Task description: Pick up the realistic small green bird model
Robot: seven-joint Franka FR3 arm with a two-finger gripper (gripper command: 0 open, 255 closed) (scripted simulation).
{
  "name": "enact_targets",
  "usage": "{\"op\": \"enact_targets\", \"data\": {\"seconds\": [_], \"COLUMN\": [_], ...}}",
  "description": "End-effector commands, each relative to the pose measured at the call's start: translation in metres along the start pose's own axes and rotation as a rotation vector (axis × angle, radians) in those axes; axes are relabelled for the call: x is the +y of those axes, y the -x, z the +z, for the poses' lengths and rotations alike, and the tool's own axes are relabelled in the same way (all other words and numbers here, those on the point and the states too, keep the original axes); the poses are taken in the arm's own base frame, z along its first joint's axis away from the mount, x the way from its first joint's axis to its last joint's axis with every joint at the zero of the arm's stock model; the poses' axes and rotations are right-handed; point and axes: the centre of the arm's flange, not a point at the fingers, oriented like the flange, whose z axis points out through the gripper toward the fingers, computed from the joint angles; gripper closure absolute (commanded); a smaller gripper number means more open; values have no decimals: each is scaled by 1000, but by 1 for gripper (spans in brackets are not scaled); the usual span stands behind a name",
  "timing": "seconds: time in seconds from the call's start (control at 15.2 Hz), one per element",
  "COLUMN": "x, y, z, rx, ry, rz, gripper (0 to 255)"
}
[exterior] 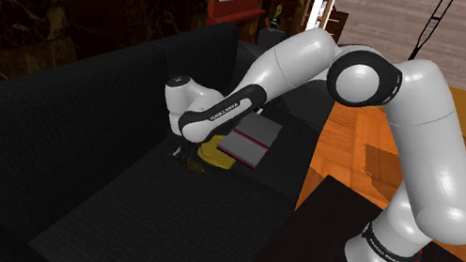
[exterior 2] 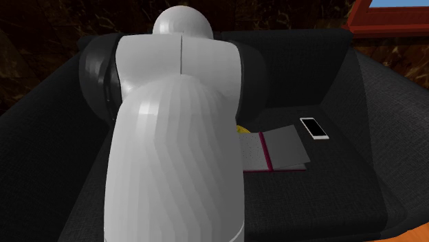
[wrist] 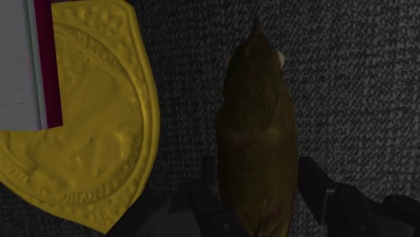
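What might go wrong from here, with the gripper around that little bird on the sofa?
The gripper straddles the bird toward one end of its body, not the middle, so it may tip or slip out when lifted. The yellow embossed disc lies close beside it, with a book resting on it; a sideways drift could nudge both.

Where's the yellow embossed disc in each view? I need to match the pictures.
Shoulder view: centre, disc under the arm's wrist, by the book.
Second exterior view: disc a yellow sliver at the arm's edge, beside the book.
Wrist view: disc beside the bird, partly under the book.
Shared landmark: the magenta-spined book.
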Motion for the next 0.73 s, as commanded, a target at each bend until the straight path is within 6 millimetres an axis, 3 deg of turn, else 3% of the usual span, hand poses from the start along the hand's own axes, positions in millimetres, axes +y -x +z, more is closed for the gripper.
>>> {"op": "enact_targets", "data": {"seconds": [0.0,0.53,0.66], "x": [0,6,6], "y": [1,3,3], "z": [-11,-53,-54], "rx": [0,0,0], "ry": [0,0,0], "rz": [0,0,0], "gripper": [255,255,255]}}
